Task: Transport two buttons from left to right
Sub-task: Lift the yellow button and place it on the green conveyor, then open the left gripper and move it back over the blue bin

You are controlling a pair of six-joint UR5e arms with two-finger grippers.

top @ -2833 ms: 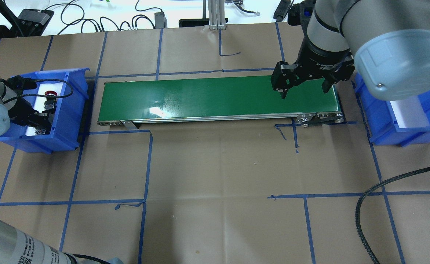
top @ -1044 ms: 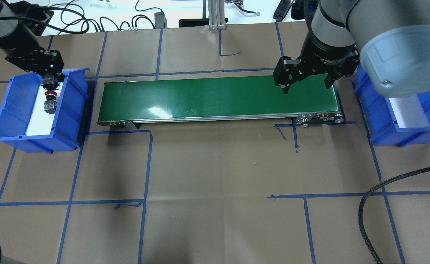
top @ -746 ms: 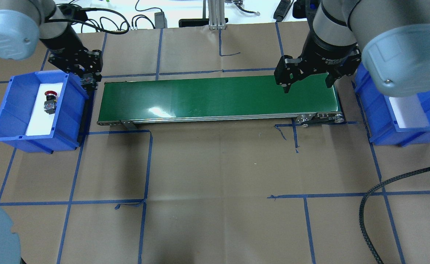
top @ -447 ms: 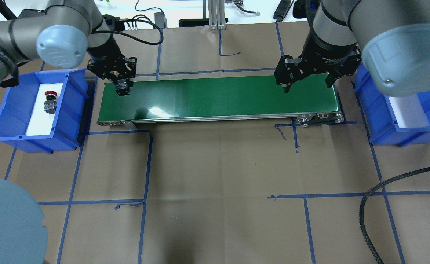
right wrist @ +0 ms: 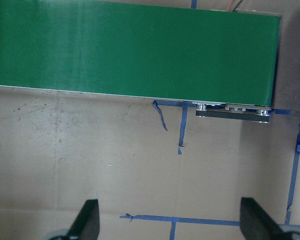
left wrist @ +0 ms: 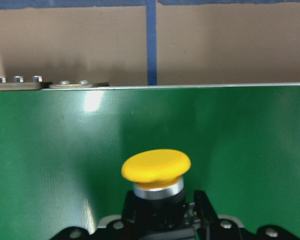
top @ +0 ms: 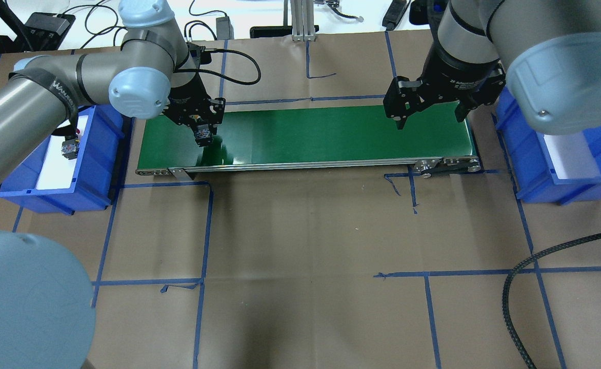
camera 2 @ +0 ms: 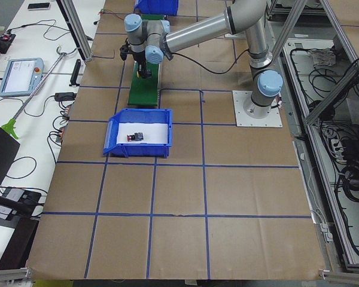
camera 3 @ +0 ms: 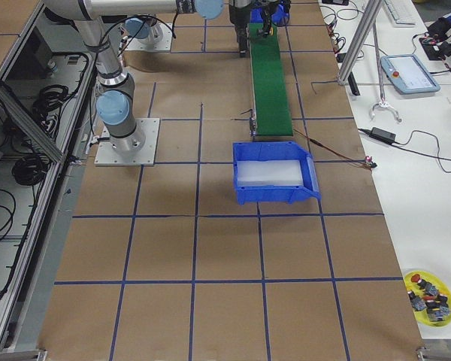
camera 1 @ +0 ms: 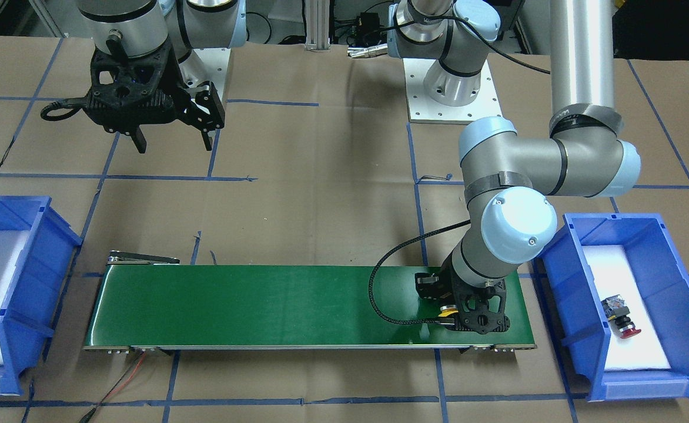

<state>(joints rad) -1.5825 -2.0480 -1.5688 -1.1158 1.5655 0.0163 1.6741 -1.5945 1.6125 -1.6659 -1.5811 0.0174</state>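
Gripped by the left end effector (top: 203, 137), the yellow button (left wrist: 156, 167) has been carried from the bin (top: 100, 154) to the belt (top: 331, 133); the red button (camera 1: 622, 320) is left behind. The right end effector (top: 428, 123) is held wide.

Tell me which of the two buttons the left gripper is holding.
The yellow button, clamped in the left gripper at the green belt; the red button lies loose in the blue bin.

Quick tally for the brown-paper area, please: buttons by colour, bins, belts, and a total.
Yellow button: 1
Red button: 1
Blue bins: 2
Green belt: 1
Total: 5
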